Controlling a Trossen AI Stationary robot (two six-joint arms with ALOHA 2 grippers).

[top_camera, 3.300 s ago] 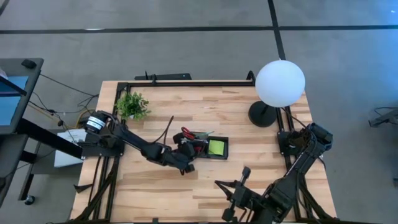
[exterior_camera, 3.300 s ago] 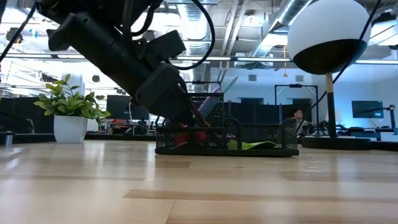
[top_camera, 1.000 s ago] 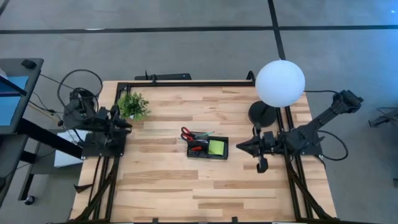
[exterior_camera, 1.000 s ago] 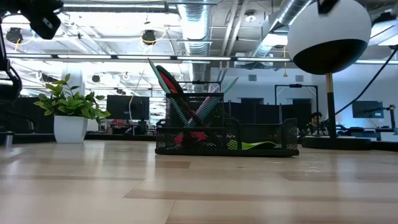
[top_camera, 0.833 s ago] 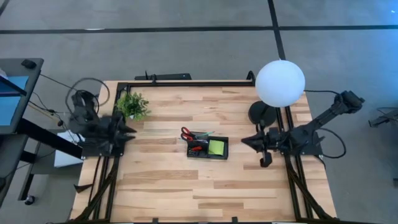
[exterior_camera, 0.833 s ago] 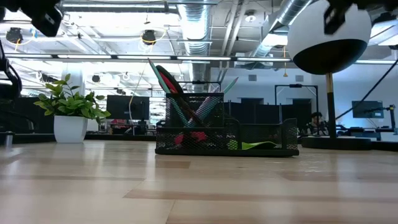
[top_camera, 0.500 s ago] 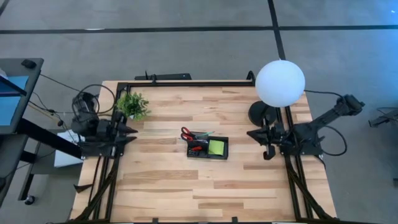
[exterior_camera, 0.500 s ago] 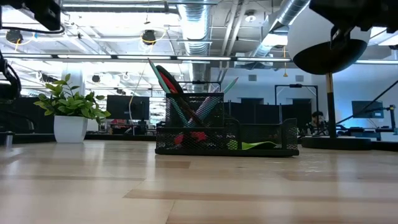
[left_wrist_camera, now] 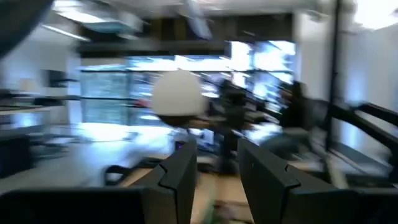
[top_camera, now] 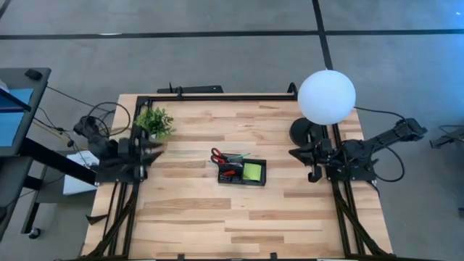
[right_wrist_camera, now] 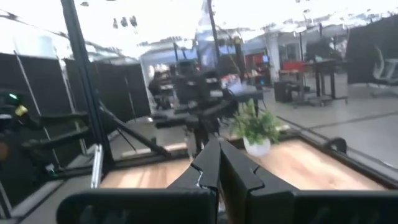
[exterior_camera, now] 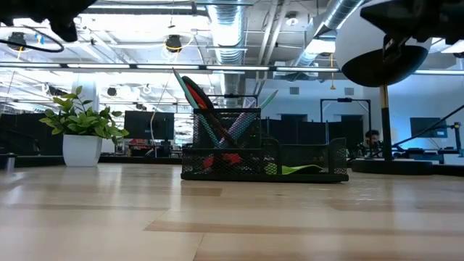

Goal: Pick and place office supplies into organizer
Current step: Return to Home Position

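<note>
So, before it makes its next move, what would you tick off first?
1. Scissors and sticky-note pad in the organizer: ok.
2. Pens standing in its holder: ok.
3. Left gripper open, empty: ok.
4. Right gripper shut, empty: ok.
5. Both grippers at the table's side edges, apart from the organizer: ok.
6. Tiny clips inside: cannot tell.

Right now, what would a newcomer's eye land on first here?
The big white globe lamp at the table's far right corner stands out most. Mid-table sits a black mesh organizer holding red-handled scissors and a lime-green sticky-note pad. The left gripper and right gripper wait at the side edges.
</note>
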